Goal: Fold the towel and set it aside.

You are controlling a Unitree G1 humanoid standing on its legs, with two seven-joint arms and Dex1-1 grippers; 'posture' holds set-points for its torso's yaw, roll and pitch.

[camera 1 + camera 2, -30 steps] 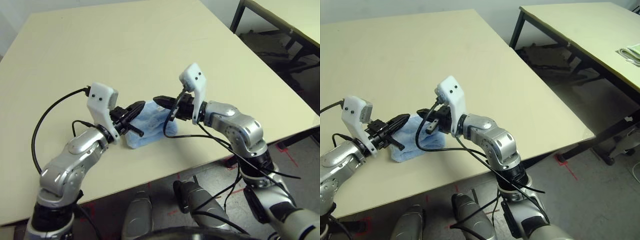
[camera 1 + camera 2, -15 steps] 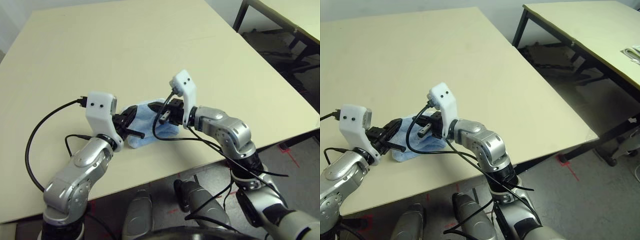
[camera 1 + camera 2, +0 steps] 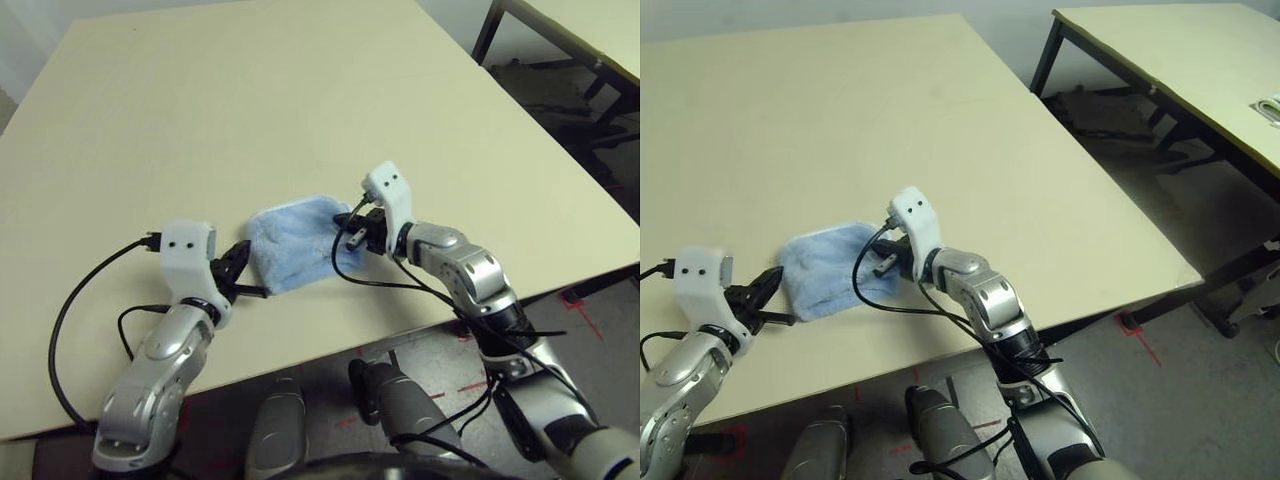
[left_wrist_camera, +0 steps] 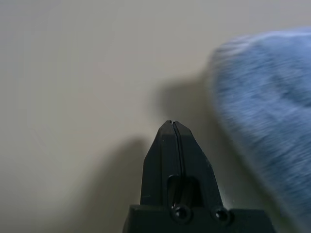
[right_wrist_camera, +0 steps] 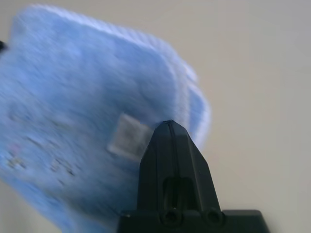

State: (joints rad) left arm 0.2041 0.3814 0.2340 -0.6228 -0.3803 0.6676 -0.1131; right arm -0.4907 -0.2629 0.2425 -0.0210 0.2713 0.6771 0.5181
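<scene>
The light-blue towel (image 3: pixel 293 245) lies as a flat folded pad on the beige table (image 3: pixel 250 100), close to its front edge. My left gripper (image 3: pixel 241 268) is shut and empty. It sits low over the table just off the towel's left edge, apart from the cloth (image 4: pixel 272 97). My right gripper (image 3: pixel 352 224) is also shut, its closed tip (image 5: pixel 169 125) over the towel's right edge with nothing between the fingers. A small pale patch (image 5: pixel 129 136) shows on the towel (image 5: pixel 73 97) beside that tip.
The table's front edge (image 3: pixel 330 350) runs just below the towel, with floor beyond it. A second table (image 3: pixel 1180 60) stands to the right across a gap. Black cables loop from both wrists near the towel.
The towel was bunched up between both grippers; now it lies flat. The left gripper has drawn back left off the cloth, and the right one has dropped to the towel's right edge.
</scene>
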